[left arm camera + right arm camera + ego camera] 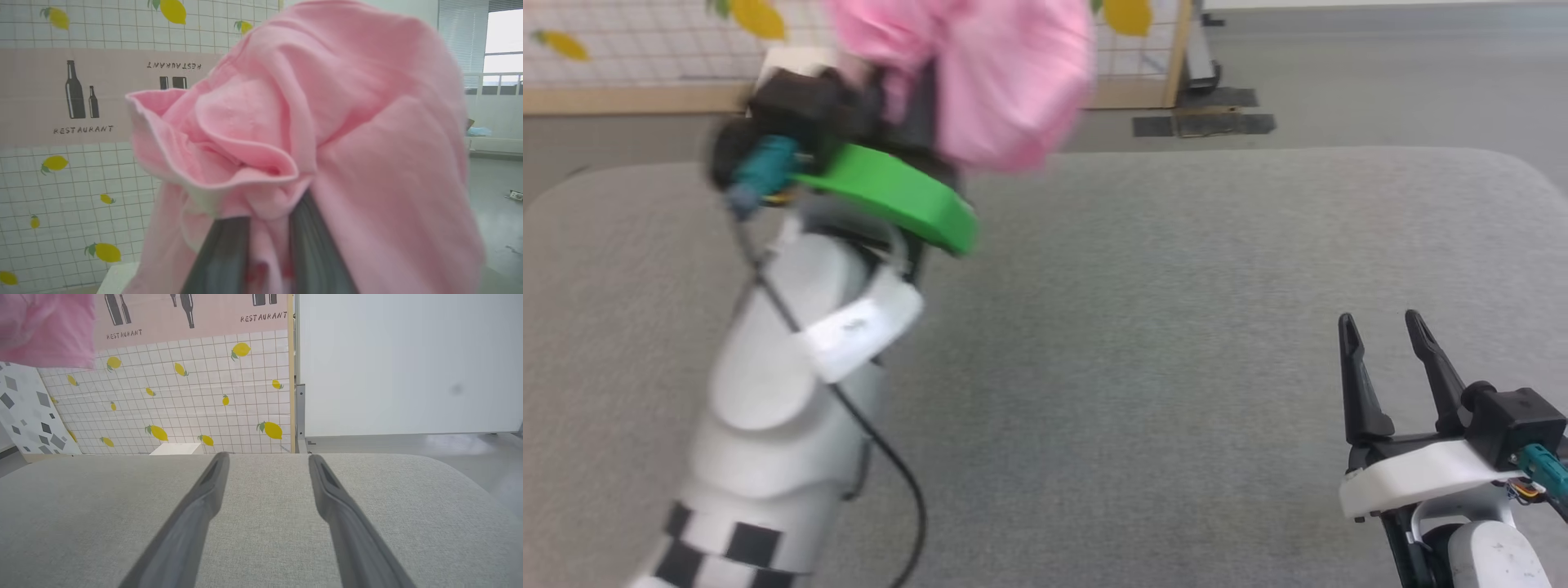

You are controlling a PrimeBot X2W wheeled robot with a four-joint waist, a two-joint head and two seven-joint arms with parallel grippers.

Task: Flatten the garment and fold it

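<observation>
Pinching a bunched fold of the garment (367,163) between its two fingers, the left tool (267,214) is clamped on the cloth and held high above the grey surface (1176,310). Pink folds drape over and around it. The head view is blurred, but the garment seems to hang clear of the surface. The right tool (1382,327) sits low near the surface's right side, fingers spread apart and empty.

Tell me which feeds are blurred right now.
Head view: garment and left hand smeared, right hand and grey surface sharp. Left wrist view: garment close, soft-focus, fingers streaked. Right wrist view: crisp, evenly lit, no glare.
</observation>
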